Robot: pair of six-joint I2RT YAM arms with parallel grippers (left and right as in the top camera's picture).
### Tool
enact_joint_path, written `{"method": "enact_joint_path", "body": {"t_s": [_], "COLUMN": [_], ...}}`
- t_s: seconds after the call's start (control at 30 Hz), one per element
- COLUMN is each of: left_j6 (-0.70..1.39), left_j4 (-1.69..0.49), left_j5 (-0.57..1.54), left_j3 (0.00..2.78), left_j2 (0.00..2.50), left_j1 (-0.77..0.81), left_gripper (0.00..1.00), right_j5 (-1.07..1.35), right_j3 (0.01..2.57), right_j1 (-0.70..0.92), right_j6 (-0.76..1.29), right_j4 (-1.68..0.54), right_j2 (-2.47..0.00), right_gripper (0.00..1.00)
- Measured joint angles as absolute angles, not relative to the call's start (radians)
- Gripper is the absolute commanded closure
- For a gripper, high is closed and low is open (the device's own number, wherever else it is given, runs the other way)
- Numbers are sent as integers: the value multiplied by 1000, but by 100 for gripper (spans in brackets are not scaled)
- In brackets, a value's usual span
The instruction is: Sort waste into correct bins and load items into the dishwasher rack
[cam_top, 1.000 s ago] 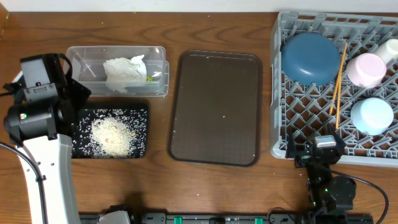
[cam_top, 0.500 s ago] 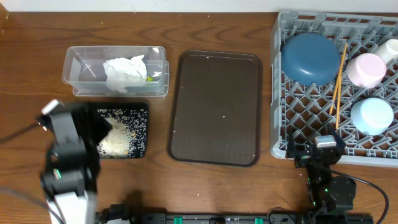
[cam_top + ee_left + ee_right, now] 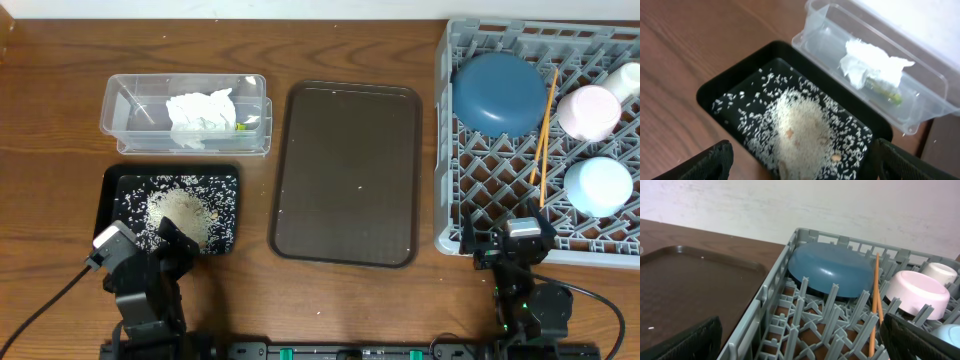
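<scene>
Left claw point(image 3: 145, 242) and right claw point(image 3: 511, 240) gape wide, empty, parked at bottom of frame, seemingly since rice point(image 3: 180, 212) sits in black tray point(image 3: 226, 178), napkin point(image 3: 200, 108) in clear tub point(image 3: 125, 100), bowls point(image 3: 500, 92) and chopsticks point(image 3: 545, 130) in rack point(image 3: 446, 150) at right.

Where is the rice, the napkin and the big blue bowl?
rice point(image 3: 802, 125), left wrist view, middle of the pile.
napkin point(image 3: 200, 113), overhead view, crumpled middle.
big blue bowl point(image 3: 832, 270), right wrist view, rounded outer side.
</scene>
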State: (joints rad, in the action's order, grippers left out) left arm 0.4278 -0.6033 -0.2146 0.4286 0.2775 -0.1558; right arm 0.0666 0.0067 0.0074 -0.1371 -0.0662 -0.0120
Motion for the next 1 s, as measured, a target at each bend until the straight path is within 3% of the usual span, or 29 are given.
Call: {"method": "enact_joint_path", "body": {"t_s": [0.43, 1.0], "left_j6": [420, 305], "left_j4": [-237, -22], "left_j5": [-196, -139], "left_j3": [186, 29], "left_j2": [108, 10], "left_j1": [-155, -50], "left_gripper": [10, 10], "right_j5": [67, 67], "right_j3": [7, 7], "right_j1": [8, 7], "right_j6": [-137, -138], "right_j4": [-66, -66], "right_j2": [-12, -12], "right_gripper": [1, 1]}}
